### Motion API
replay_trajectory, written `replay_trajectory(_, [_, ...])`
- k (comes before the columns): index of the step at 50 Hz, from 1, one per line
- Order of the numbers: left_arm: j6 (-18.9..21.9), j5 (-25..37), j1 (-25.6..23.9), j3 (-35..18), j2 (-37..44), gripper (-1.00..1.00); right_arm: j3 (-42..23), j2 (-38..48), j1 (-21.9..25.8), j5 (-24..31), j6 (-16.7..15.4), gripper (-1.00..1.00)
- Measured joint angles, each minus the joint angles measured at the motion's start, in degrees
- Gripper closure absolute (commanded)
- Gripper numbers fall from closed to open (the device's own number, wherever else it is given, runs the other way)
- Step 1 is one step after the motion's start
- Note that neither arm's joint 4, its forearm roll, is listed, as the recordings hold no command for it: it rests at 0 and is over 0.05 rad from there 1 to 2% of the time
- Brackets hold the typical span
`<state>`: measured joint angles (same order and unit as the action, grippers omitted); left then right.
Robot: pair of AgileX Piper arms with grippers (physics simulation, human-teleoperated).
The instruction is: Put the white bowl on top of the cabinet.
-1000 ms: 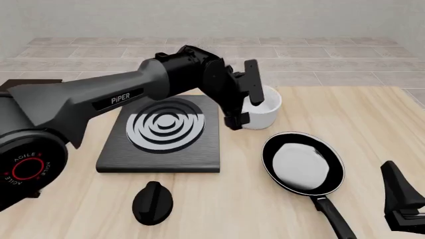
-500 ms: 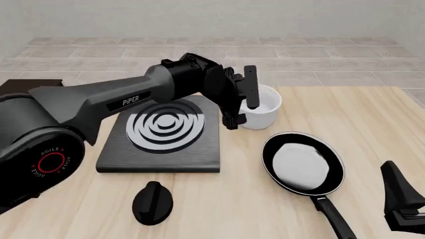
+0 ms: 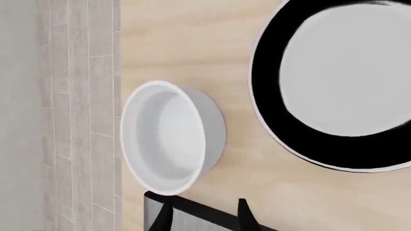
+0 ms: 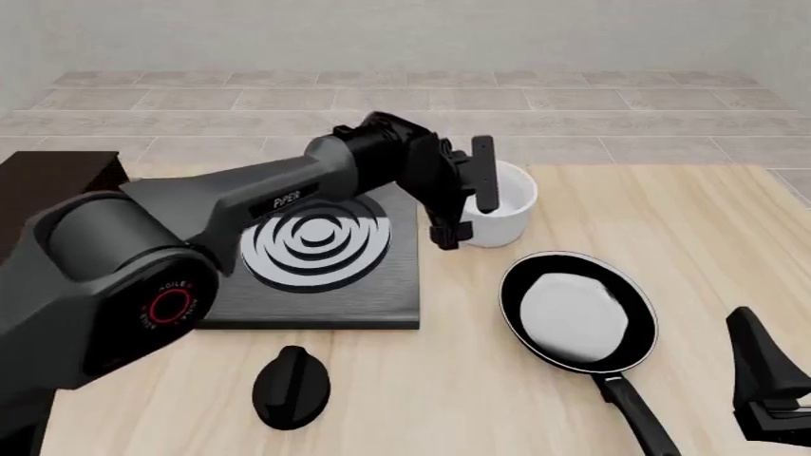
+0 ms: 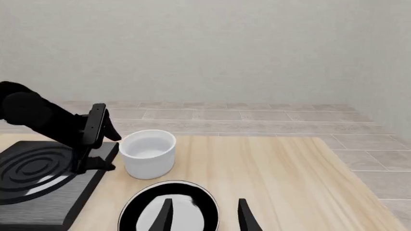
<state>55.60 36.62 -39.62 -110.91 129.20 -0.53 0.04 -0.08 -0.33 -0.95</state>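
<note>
While the left arm, lettered "PIPER" on its grey shell and "AGILE" around a red ring at its base, reaches over the ridged black stove plate (image 4: 311,261), its fingers (image 4: 464,198) stand spread at the rim of the white bowl (image 4: 502,207), gripping nothing. The bowl, glossy, straight-sided and hollow, sits on the pale wooden counter (image 4: 659,228) between stove plate and black frying pan (image 4: 579,313). The dark cabinet (image 4: 57,171) shows at far left; the right fingers (image 5: 204,216) are parted, empty.

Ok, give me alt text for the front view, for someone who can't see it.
The left gripper hangs open beside the white bowl on a wooden table, one finger at the rim. A stove plate, a frying pan, a black knob and the cabinet at far left surround them.
</note>
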Motion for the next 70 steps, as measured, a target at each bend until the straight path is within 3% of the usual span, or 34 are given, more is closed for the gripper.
replay_trajectory(46, [0.8,7.5,0.1,-15.6,12.4,-1.0,0.0,0.0,0.0,0.0,0.0,-1.0])
replay_trajectory(64, [1.3,13.5,1.7,-29.4,20.5,-1.0,0.0,0.0,0.0,0.0,0.0,-1.0])
replay_trajectory(70, [1.3,14.5,1.8,-31.7,21.8,-1.0,0.0,0.0,0.0,0.0,0.0,-1.0])
